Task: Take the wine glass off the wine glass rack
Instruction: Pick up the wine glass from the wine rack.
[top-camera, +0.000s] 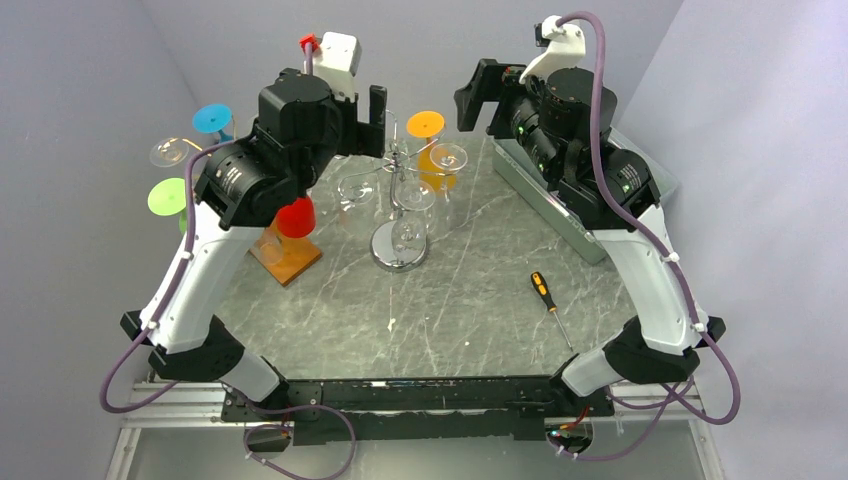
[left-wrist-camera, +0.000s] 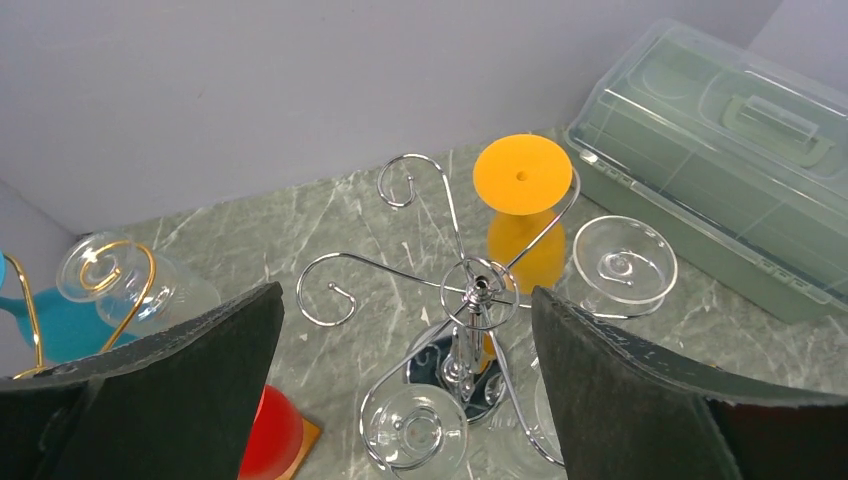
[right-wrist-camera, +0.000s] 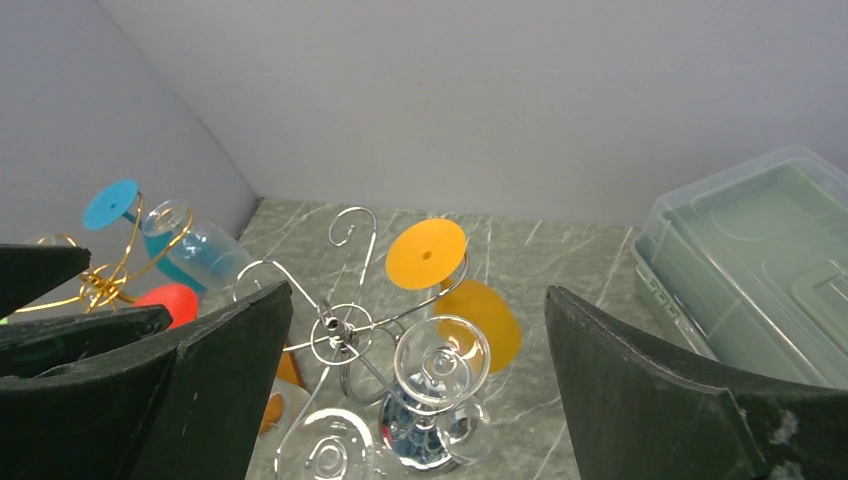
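Marble table (top-camera: 480, 300): wine glass rack (left-wrist-camera: 478, 290) holds perhaps four glasses (left-wrist-camera: 624, 265); both jaws wide, empty.

Both arms (top-camera: 200, 270) (top-camera: 645, 270) aloft, jaws wide apart

Grey-green marbled surface (top-camera: 470, 310), chrome wine glass rack (top-camera: 398, 250) standing near its middle, wooden block (top-camera: 290, 260) toward the left, orange-handled screwdriver (top-camera: 548, 300) right of centre, clear lidded box (top-camera: 550, 210) along the far right edge.

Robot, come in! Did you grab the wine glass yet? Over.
Left gripper, right gripper open, empty. Orange wine glass hanging on silver rack. Clear wine glass close beside.
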